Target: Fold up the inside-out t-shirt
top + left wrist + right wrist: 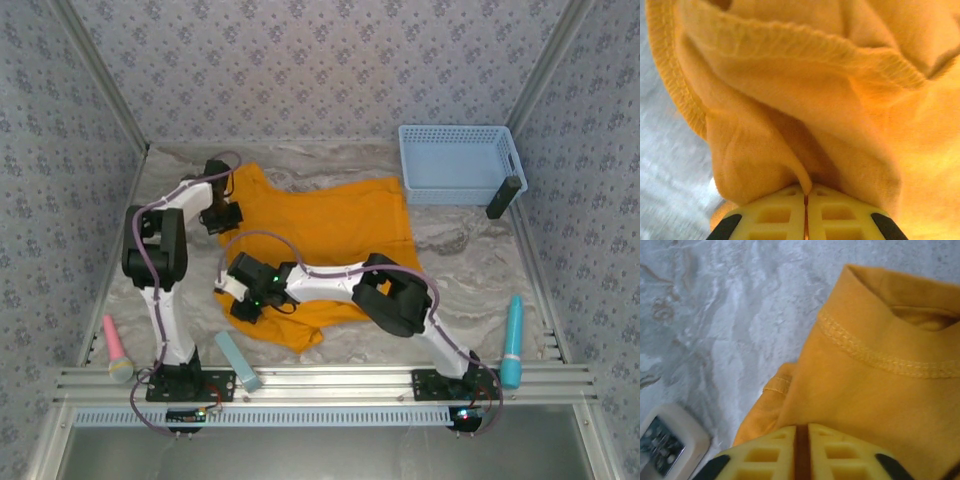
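Note:
The orange-yellow t-shirt (pixel 330 235) lies spread on the marbled table, its seams showing. My left gripper (pixel 220 215) is at the shirt's far left part, shut on a pinch of cloth (pixel 805 177) beside a stitched hem (pixel 805 47). At the shirt's near left edge my right gripper (pixel 250 293) is shut on the fabric (pixel 860 400), with orange cloth showing in the narrow gap between its yellow fingers (pixel 775 450). A stitched hem (pixel 875 357) runs just beyond them. No lettering or neck label shows.
A light blue plastic basket (pixel 458 163) stands at the back right with a dark object (pixel 503 197) against its corner. At the near edge lie a pink tool (pixel 116 348), a teal block (pixel 238 360) and a cyan tool (pixel 512 340). A small white device (pixel 665 445) lies beside the right gripper.

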{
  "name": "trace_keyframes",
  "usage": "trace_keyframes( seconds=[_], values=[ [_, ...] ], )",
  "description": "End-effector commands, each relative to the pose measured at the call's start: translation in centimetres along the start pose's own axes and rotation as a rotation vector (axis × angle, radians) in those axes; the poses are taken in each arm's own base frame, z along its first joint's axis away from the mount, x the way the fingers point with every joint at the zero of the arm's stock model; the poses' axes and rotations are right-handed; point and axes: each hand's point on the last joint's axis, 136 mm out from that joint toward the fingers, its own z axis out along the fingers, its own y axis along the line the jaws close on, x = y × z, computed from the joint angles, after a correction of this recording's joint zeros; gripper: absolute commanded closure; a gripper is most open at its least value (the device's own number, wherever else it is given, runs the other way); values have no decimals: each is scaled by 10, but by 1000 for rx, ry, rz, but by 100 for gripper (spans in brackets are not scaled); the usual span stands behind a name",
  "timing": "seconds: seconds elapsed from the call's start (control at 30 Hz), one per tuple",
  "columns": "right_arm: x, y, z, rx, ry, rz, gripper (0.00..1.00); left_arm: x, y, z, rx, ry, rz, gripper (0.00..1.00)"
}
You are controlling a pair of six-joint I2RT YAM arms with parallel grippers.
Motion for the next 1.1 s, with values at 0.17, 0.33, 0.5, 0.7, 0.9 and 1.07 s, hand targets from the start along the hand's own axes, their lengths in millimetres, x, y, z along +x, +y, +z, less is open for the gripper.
trace_keyframes(
  seconds=[0.17,0.33,0.5,0.7,0.9,1.07],
  values=[
    [-50,-64,-19,11,-143,181,97,-65,-56,10,136,-46,187,76],
    [-96,-86,-51,-17,-296,295,82,-109,-79,-40,207,-199,208,44],
    [-99,-89,-103,83,-322,275,67,-95,-65,-104,182,-268,169,40],
    [-21,-100,-164,255,-250,300,62,1,-15,-122,122,-200,13,39],
    [77,-79,-182,289,-112,206,49,82,30,-91,50,-155,-60,37],
    [104,-58,-173,270,-36,80,50,91,41,-65,-4,-111,-25,39]
  ],
)
